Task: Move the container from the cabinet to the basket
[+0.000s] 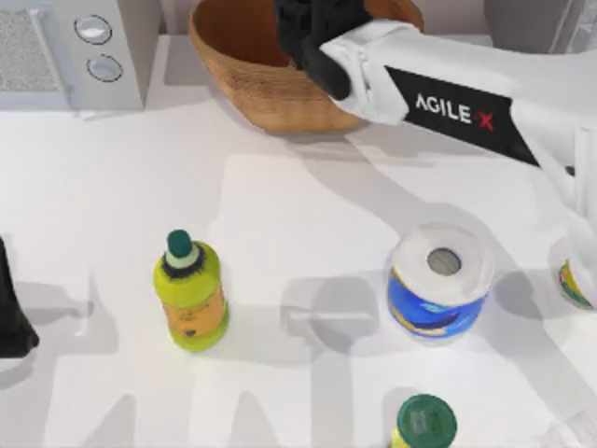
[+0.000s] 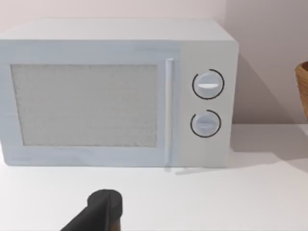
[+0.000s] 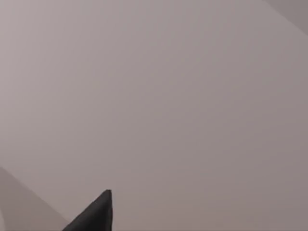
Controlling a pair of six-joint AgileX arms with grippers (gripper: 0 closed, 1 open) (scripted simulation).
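Note:
The tan woven basket stands at the back middle of the table. My right arm reaches in from the right, and my right gripper hangs over the basket's inside, covering part of it. A corner of the grey cabinet shows at the back right. The container is out of view. My left gripper is parked at the table's left edge. The basket's rim also edges into the left wrist view. The right wrist view faces a plain wall.
A white box with two round knobs fills the back left. A yellow-green bottle stands front left, a paper roll right of centre, a green-capped bottle at the front, and a yellow jar at the right edge.

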